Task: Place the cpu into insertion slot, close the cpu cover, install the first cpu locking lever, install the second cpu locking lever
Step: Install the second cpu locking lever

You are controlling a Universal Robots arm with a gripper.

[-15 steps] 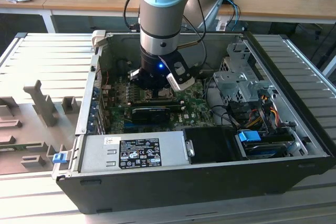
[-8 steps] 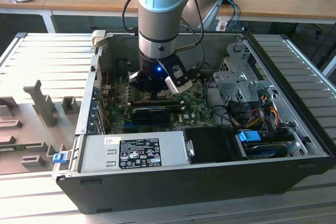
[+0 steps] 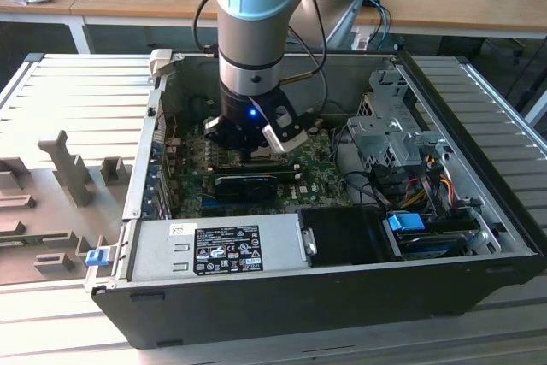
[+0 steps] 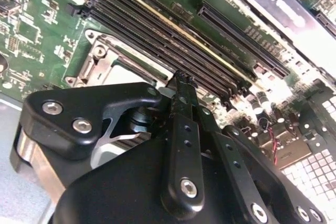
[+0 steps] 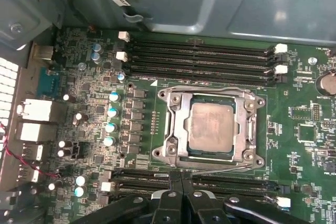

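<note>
Grey metal forms the open computer case (image 3: 479, 237) lying on the ribbed bench (image 3: 60, 100), and the arm reaches down into it from above. In the exterior view the gripper (image 3: 248, 138) hangs low over the green circuit board (image 3: 308, 179), with the black graphics card (image 3: 246, 184) just in front of it and the drive cage (image 3: 389, 130) off toward that view's right.

In the first wrist view the gripper (image 5: 181, 179) has its 2 black fingers pressed together, clenched on nothing, the tips right at the near edge of the insertion slot (image 5: 173, 145). Just beyond the tips the cpu (image 5: 211, 127) lies flat inside the slot, its dull silver top showing through the window of the cpu cover (image 5: 178, 116), which is folded down around it. A thin wire lever (image 5: 215, 167) runs along the slot's edge nearest the gripper. 4 long black memory slots (image 5: 199, 59) lie beyond the slot.
</note>
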